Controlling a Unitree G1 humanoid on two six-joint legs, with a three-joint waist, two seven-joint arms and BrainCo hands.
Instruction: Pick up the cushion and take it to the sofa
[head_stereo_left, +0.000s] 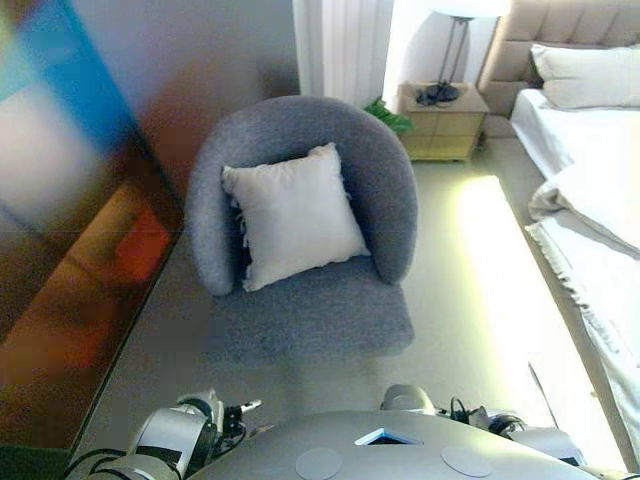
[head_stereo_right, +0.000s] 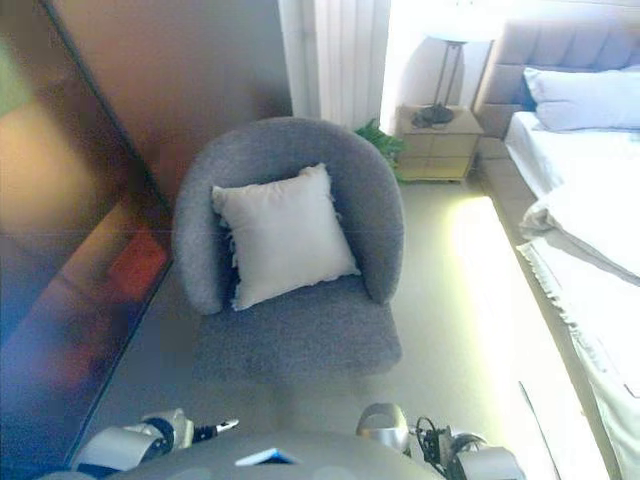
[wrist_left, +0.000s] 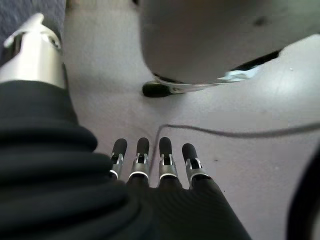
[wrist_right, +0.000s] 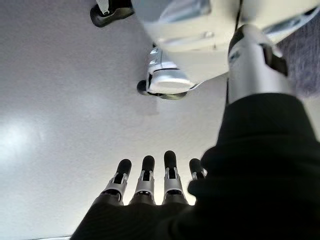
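Observation:
A white square cushion (head_stereo_left: 295, 215) leans against the back of a grey round-backed armchair (head_stereo_left: 330, 305) in front of me; it also shows in the right eye view (head_stereo_right: 283, 235). Both hands hang low at my sides, well short of the chair, and show at the bottom of both eye views as well as in the wrist views. My left hand (wrist_left: 142, 165) has straight fingers pointing down at the pale floor and holds nothing. My right hand (wrist_right: 147, 180) is the same, with straight fingers and nothing in it.
A bed (head_stereo_left: 590, 200) with white bedding runs along the right. A wooden nightstand (head_stereo_left: 445, 125) with a lamp stands behind the chair, beside a small green plant (head_stereo_left: 388, 115) and a white curtain (head_stereo_left: 340, 45). A dark glossy panel (head_stereo_left: 70, 250) lines the left. Pale floor (head_stereo_left: 480, 290) lies between chair and bed.

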